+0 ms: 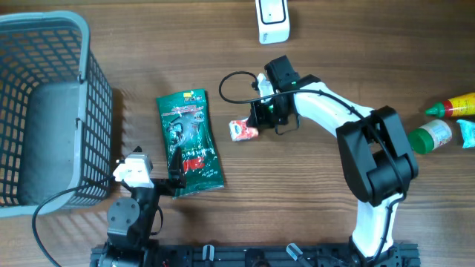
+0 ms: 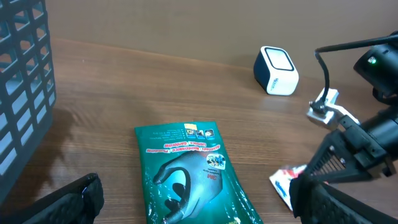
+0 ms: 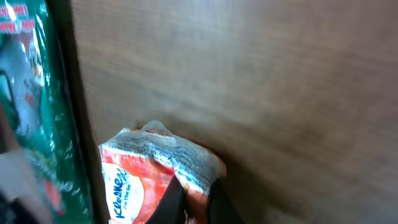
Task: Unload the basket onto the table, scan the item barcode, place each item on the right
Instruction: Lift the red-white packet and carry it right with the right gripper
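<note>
- Right gripper (image 3: 195,202) pinched shut on tissue pack (image 1: 242,131) edge.
- Pack mid-table, just right of green packet (image 1: 189,141), well apart from scanner (image 1: 272,20).
- Left gripper (image 2: 199,191) wide, over packet's lower end.

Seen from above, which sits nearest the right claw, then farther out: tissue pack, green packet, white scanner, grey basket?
1. Tissue pack, at the right gripper.
2. Green packet, left.
3. White scanner, far edge.
4. Grey basket, far left.
</note>
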Action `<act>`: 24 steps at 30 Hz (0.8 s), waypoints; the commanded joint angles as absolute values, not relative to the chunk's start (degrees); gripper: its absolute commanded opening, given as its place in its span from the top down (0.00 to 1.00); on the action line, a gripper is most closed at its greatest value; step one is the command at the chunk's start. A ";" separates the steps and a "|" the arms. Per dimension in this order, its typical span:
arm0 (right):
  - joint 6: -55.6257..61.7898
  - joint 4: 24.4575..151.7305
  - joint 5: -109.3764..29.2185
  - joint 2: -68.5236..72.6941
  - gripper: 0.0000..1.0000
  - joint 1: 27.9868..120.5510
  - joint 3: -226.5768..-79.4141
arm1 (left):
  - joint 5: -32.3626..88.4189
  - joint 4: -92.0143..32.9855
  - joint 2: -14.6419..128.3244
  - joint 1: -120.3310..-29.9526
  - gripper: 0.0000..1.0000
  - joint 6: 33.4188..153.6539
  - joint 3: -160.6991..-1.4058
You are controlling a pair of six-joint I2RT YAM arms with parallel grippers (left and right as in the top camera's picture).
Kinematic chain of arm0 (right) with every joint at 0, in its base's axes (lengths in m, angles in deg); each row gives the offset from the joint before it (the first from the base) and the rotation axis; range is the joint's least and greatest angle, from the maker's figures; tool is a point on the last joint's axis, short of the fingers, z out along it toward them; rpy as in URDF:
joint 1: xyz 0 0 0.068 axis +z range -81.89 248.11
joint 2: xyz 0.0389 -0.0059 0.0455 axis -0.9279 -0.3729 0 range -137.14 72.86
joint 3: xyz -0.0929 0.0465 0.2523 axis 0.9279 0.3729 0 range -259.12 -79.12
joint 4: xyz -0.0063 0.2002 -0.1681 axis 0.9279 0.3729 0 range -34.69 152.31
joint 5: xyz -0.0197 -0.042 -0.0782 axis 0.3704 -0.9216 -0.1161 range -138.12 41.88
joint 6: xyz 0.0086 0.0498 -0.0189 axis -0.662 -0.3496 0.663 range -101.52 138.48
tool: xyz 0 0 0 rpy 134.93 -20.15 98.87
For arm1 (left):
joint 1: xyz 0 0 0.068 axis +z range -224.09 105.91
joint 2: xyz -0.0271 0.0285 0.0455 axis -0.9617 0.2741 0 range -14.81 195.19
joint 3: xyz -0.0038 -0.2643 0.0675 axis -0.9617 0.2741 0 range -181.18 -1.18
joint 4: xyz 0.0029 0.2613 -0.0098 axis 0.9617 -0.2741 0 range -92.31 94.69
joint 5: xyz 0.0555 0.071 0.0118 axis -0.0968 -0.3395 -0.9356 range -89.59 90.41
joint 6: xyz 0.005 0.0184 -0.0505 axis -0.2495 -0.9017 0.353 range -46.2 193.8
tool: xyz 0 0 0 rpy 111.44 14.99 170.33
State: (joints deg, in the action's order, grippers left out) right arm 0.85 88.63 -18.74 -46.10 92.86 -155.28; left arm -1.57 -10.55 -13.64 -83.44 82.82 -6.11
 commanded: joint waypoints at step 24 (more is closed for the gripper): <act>-12.22 131.21 -2.23 -33.86 0.96 89.23 -153.07 | -1.11 -10.49 -13.88 -83.24 0.00 81.72 -5.89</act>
